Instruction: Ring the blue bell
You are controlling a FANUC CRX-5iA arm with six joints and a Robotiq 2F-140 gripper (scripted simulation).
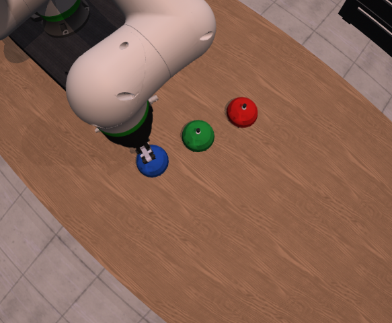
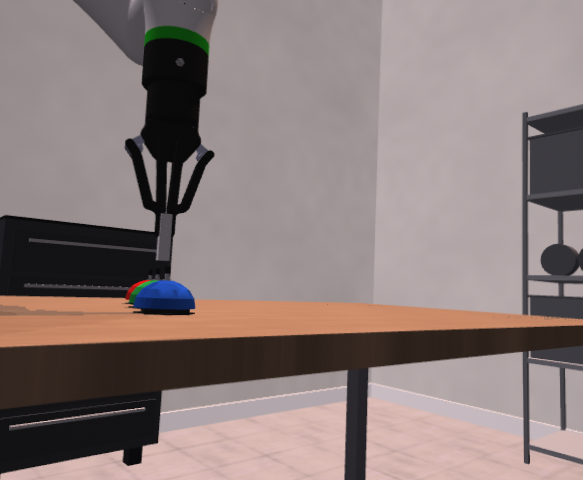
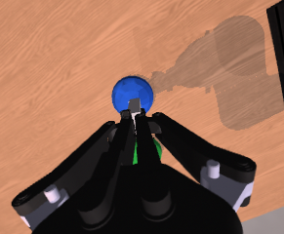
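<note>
The blue bell (image 1: 152, 161) sits on the wooden table, nearest the table's left edge in the top view. My gripper (image 1: 147, 155) is shut, empty, and points straight down onto the top of the blue bell. Its closed fingertips (image 2: 163, 258) reach the button's top (image 2: 164, 296) and cover the button, which I cannot see. In the wrist view the fingertips (image 3: 134, 108) sit over the middle of the blue bell (image 3: 132, 95). The green bell (image 1: 198, 135) and the red bell (image 1: 242, 111) stand in a row beyond it, their buttons up and untouched.
A black cabinet (image 2: 64, 255) stands behind the table. A grey shelf unit (image 2: 568, 248) stands at the right. The arm's base plate (image 1: 50, 42) is at the table's far left corner. The green bell shows behind the fingers in the wrist view (image 3: 156, 146).
</note>
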